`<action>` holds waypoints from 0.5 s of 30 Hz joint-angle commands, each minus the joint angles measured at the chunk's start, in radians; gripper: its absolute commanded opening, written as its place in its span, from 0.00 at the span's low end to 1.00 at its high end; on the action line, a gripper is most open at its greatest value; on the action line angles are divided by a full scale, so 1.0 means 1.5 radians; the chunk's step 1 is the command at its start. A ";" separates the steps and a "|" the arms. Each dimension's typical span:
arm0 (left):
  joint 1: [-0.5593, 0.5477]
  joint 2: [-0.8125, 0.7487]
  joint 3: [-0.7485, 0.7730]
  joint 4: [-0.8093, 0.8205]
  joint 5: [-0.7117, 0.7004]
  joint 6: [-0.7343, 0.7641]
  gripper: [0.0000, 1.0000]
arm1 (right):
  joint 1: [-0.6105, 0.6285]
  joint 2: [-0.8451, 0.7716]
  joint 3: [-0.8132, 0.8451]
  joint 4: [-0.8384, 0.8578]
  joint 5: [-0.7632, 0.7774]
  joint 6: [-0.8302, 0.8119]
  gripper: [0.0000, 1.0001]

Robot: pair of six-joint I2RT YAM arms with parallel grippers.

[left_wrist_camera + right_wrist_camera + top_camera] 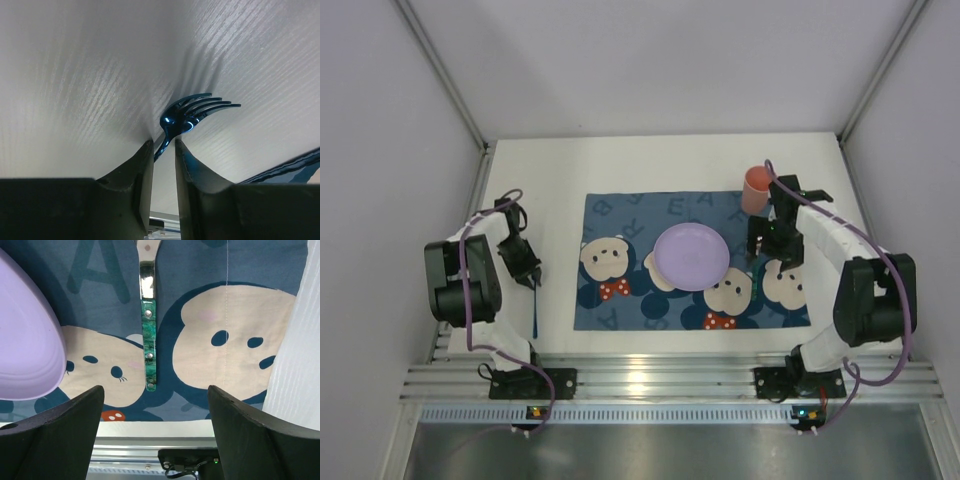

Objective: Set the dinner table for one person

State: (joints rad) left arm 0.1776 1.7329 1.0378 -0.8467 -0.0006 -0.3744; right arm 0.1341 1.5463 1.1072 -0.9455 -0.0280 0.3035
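White dinner table point(650, 150), bare strip left of the placemat point(620, 215): fork pickup, grip unconfirmed.
My left claw point(162, 142) sits low over the table. Its jaws stand a slim gap apart, with the neck of the blue fork point(192, 112) running between them. I cannot tell whether the pinch has landed. Recommendation: complete the squeeze squarely on the neck before any lift, keep the fork level, then lay it on the mat just left of the lavender plate point(691, 256). Risk noted: the thin, glossy handle may pivot or slip. My right claw point(155, 387) hangs wide and empty over the green-handled knife point(148, 330), which lies on the mat right of the plate.
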 commanded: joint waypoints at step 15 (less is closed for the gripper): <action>0.001 0.066 0.008 0.040 -0.021 0.010 0.00 | -0.010 0.047 0.057 -0.004 -0.014 -0.011 0.84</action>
State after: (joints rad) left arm 0.1761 1.7725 1.0740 -0.8696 0.0303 -0.3706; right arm 0.1341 1.6135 1.1469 -0.9463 -0.0494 0.2970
